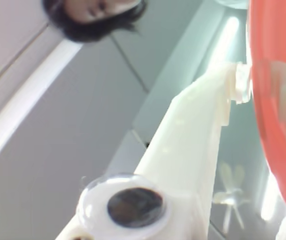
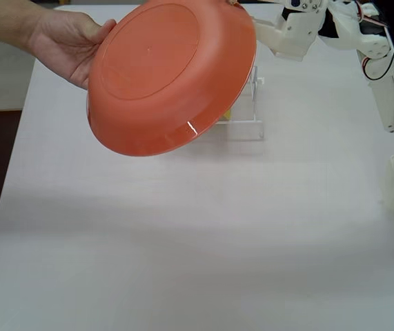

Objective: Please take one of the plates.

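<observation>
The orange plate (image 2: 162,76) is held tilted in the air above the table, its underside facing the fixed camera. My gripper (image 2: 250,19) comes in from the upper right and is shut on the plate's upper right rim. A person's hand (image 2: 65,45) grips the opposite, left rim. In the wrist view the plate (image 1: 275,60) fills the right edge, and my gripper (image 1: 255,82) has one white finger (image 1: 198,130) on its near side and the other over its face.
A clear plate rack (image 2: 245,117) stands on the white table (image 2: 197,234) behind the plate, with a sliver of yellow plate (image 2: 227,114) showing in it. My white arm (image 2: 386,76) runs down the right edge. A person's head (image 1: 95,15) shows in the wrist view.
</observation>
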Controlling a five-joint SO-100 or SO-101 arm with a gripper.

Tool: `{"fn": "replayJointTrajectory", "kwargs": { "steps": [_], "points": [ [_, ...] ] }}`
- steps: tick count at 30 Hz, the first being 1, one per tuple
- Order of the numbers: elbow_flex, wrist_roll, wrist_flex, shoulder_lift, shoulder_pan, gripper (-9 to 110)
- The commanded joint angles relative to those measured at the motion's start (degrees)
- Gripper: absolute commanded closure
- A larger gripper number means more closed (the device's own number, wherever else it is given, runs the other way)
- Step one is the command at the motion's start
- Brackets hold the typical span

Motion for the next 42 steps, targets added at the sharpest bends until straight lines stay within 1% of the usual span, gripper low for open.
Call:
{"fn": "replayJointTrajectory", "kwargs": {
  "steps": [1, 2, 7, 15, 18, 20, 23, 28, 36, 42],
  "points": [
    [-2.7, -2.9, 0.1, 0.0, -1.8, 102],
    [-2.7, -4.5, 0.1, -0.4, -1.9, 102],
    [-2.7, -12.2, 1.2, -2.6, -3.9, 77],
    [-2.7, -13.1, 5.7, -5.0, -4.5, 58],
    [-2.8, -13.1, 8.1, -5.0, -4.1, 55],
    [-3.9, -13.2, 9.3, -5.0, -4.1, 55],
    [-9.2, -13.7, 13.1, -5.0, -4.2, 55],
    [-22.0, -13.7, 24.0, -6.9, -4.2, 55],
    [-22.4, -16.8, 33.6, -5.4, -5.5, 53],
    [-22.4, -20.8, 39.6, -2.4, -4.0, 46]
  ]
}}
